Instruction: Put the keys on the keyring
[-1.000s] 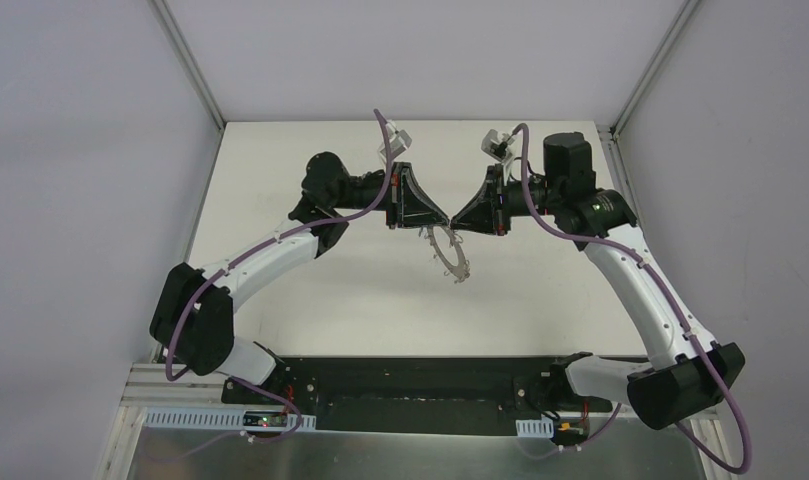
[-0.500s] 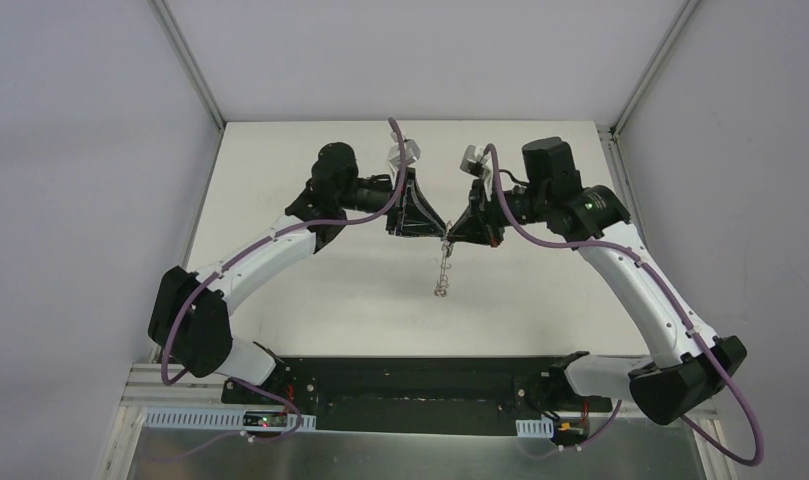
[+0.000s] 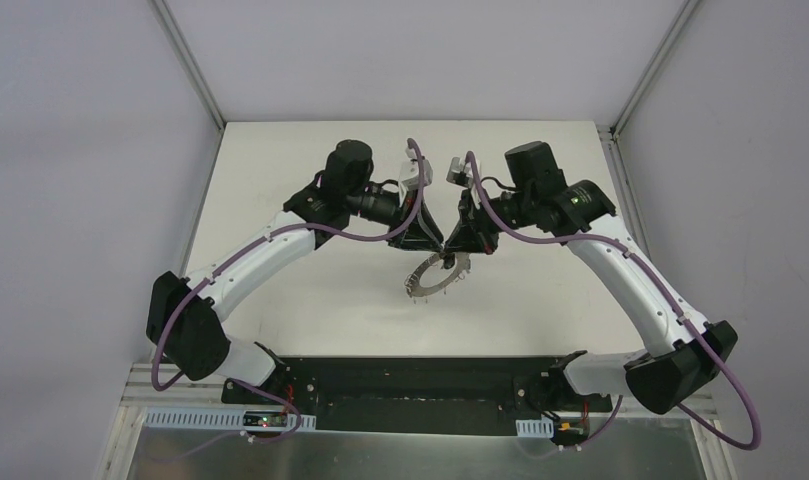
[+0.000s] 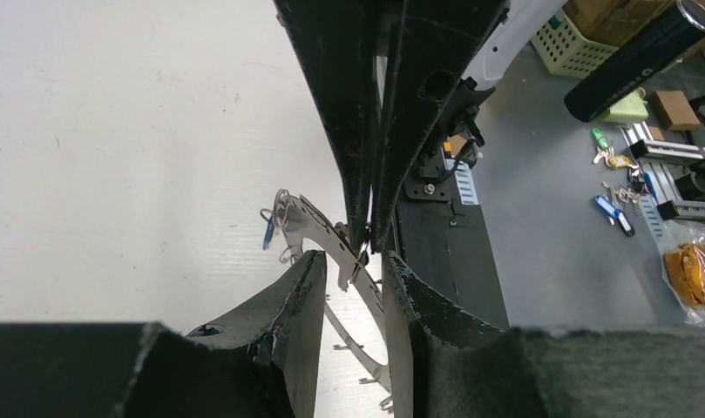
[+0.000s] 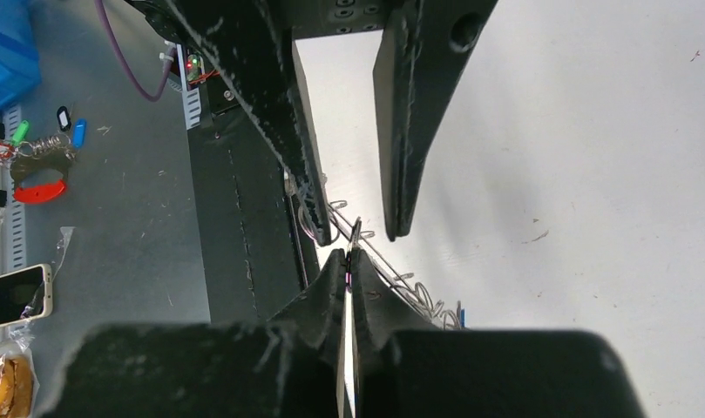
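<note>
Grey looped keyring [image 3: 435, 276], blue key [image 4: 268, 233] seemingly attached.

From the top view, the keyring [image 3: 420, 284] is too small for you to tell what hangs on it. At the left wrist, the left end effector [image 4: 353, 259] hides its lower arc; the blue key [image 4: 268, 233] shows only partly.

Looks like the grip has swapped. The right gripper [image 5: 347, 254] is now pinched tight on the keyring [image 3: 432, 276], where a second ago its jaws stood a bit apart. The left gripper [image 4: 352, 261], clamped back then, now has its fingers spread either side of the rim. Both grippers have rolled and moved lower. The keyring, edge-on half a second ago, now swings out flatter below the fingertips, over toward the left gripper's side.
</note>
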Controlling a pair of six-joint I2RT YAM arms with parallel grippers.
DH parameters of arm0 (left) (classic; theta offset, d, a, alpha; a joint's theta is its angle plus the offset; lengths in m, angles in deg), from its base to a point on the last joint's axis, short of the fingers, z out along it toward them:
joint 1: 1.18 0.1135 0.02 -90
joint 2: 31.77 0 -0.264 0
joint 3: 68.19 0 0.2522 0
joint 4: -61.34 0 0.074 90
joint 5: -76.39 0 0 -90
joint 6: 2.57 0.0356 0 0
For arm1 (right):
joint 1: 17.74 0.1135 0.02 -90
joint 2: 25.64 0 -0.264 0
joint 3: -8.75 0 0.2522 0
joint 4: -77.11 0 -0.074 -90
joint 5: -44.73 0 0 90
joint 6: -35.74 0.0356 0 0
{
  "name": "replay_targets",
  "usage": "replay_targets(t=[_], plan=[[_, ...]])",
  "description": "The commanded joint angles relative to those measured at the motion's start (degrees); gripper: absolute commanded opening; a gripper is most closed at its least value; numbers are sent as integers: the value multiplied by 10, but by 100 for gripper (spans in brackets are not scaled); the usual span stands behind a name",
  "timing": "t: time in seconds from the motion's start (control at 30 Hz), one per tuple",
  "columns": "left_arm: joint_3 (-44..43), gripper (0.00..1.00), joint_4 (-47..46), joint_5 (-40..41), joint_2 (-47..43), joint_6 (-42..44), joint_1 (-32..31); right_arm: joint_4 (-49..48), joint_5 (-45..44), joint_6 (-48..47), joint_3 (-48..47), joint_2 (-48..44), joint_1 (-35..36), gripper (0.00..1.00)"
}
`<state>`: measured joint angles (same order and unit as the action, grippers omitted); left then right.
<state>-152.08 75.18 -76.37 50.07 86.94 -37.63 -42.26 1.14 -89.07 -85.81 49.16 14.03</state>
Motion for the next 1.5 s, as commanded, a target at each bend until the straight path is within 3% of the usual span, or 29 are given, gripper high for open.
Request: replay_targets(t=[0.0,0.33,0.53,0.77,0.83,1.07,1.27,1.47], plan=[[-28,30,39,-13,-4,57,-9,-7,18,-3,-30,-2,2,0],[-38,15,42,-17,4,57,-14,-11,22,3,-25,3,2,0],[-42,0,42,-27,11,53,-15,-19,23,14,-24,4,2,0],[-31,0,31,-40,-2,37,-13,-44,30,43,-18,-11,-20,0],[-18,0,-15,-43,-8,9,-9,-61,42,57,-7,-21,-38,7],[47,0,-311,-50,-14,-253,11,-133,94,96,62,-84,-98,35],[66,0,-442,-43,2,-373,12,-153,115,102,74,-92,-108,42],[73,0,-471,-36,10,-400,12,-163,119,97,74,-90,-108,43]])
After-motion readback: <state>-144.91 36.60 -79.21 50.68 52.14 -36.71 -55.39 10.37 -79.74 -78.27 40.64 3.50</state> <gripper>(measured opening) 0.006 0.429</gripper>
